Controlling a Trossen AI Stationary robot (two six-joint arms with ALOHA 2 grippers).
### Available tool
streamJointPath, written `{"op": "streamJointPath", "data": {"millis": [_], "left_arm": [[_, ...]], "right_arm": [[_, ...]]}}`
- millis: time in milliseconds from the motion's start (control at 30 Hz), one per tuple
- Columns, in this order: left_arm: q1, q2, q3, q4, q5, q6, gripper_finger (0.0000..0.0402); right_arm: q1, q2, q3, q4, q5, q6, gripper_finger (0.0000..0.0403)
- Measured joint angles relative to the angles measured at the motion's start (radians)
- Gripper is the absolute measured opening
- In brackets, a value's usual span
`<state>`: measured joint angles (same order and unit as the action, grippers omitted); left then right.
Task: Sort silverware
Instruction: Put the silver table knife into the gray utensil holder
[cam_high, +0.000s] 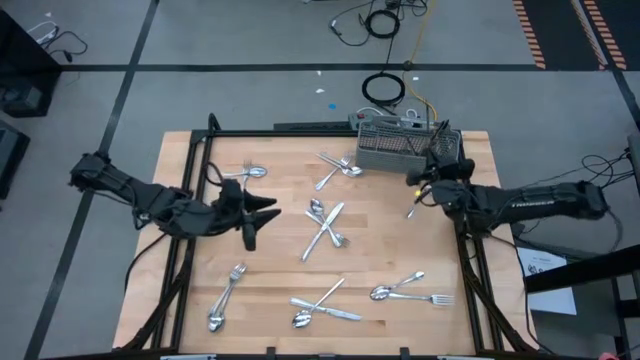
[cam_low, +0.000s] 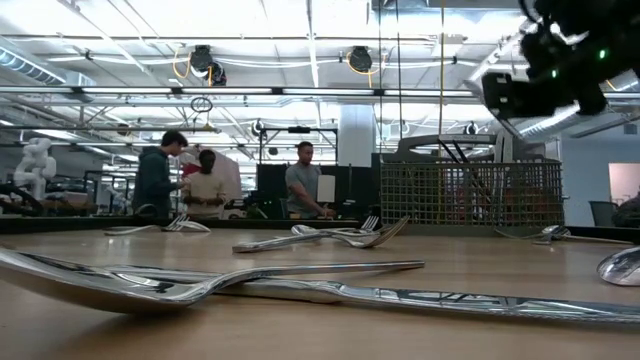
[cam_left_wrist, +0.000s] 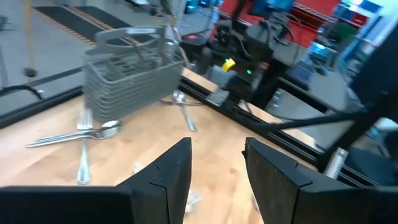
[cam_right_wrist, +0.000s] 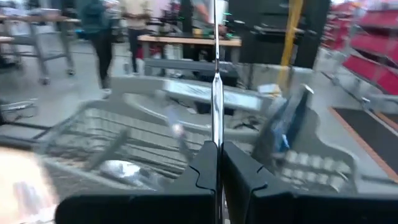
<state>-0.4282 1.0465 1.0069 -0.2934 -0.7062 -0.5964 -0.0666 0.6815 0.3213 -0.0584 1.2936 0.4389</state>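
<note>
Wood table (cam_high: 390, 250) under us, workshop floor and cables around it, people standing in the room beyond. Silverware (cam_high: 325, 225) lies scattered over most of the top: a crossed cluster mid-table, a few pieces near the basket (cam_high: 395, 143) at the far edge, more along the near edge, a fork and spoon at the near left corner. We see one piece (cam_right_wrist: 216, 93) pinched upright between the right gripper (cam_high: 425, 180) fingers, which are clamped fully on it. That gripper sits raised just beside the basket, on the right side. Some silverware already stands inside the basket. Left gripper (cam_high: 258, 210) hovers over bare wood at left-centre, fingers (cam_left_wrist: 168, 174) partway apart, nothing between them. Grey mesh basket stands upright at the far right of the table.
</note>
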Motion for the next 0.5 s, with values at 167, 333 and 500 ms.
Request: {"op": "streamJointPath", "data": {"millis": [167, 333, 500], "left_arm": [[0.058, 0.034, 0.000, 0.040, -0.005, -0.014, 0.0157], [0.113, 0.076, 0.000, 0.107, -0.004, -0.056, 0.0157], [0.137, 0.114, 0.000, 0.160, 0.025, -0.064, 0.0157]], "right_arm": [[-0.148, -0.013, -0.135, 0.354, -0.148, -0.157, 0.0000], [-0.298, 0.011, -0.224, 0.784, -0.346, -0.449, 0.0000], [-0.464, 0.047, -0.227, 0.801, -0.562, -0.477, 0.0000]]}}
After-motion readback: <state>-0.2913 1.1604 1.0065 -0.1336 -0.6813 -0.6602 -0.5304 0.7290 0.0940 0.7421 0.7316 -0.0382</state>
